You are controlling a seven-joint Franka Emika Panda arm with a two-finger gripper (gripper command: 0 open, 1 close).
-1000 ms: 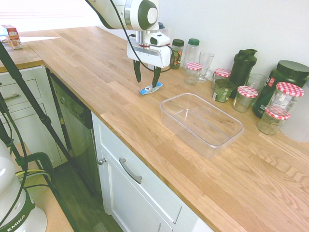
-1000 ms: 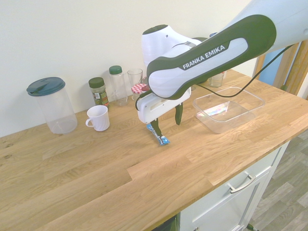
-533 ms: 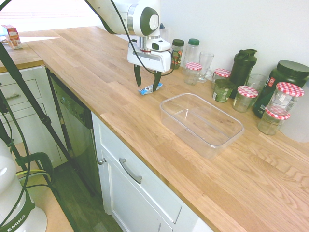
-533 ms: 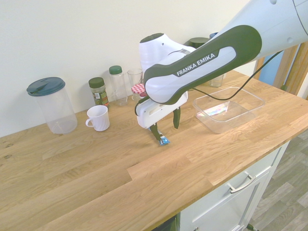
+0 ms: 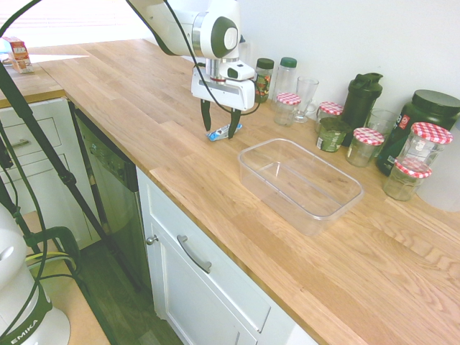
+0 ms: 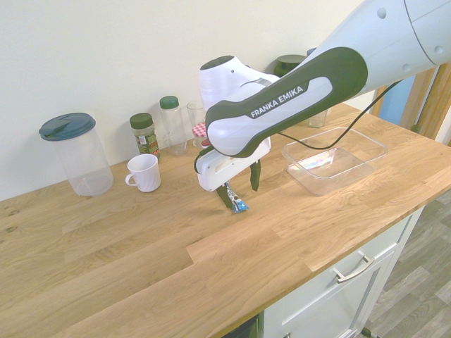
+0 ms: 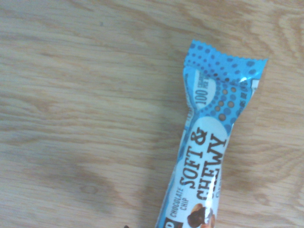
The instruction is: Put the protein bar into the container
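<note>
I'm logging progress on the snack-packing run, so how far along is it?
Nothing is packed: the protein bar lies on the counter, outside the lidless container. In hand is the approach, with the gripper open around the bar. Left are gripping, lifting, carrying and releasing it inside.

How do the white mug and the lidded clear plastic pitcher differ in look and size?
The white mug is opaque, while the pitcher is see-through. The mug is short; the pitcher stands much taller. The mug shows its open top, whereas the pitcher wears a dark blue-green lid. Both stand upright on the wooden counter.
</note>
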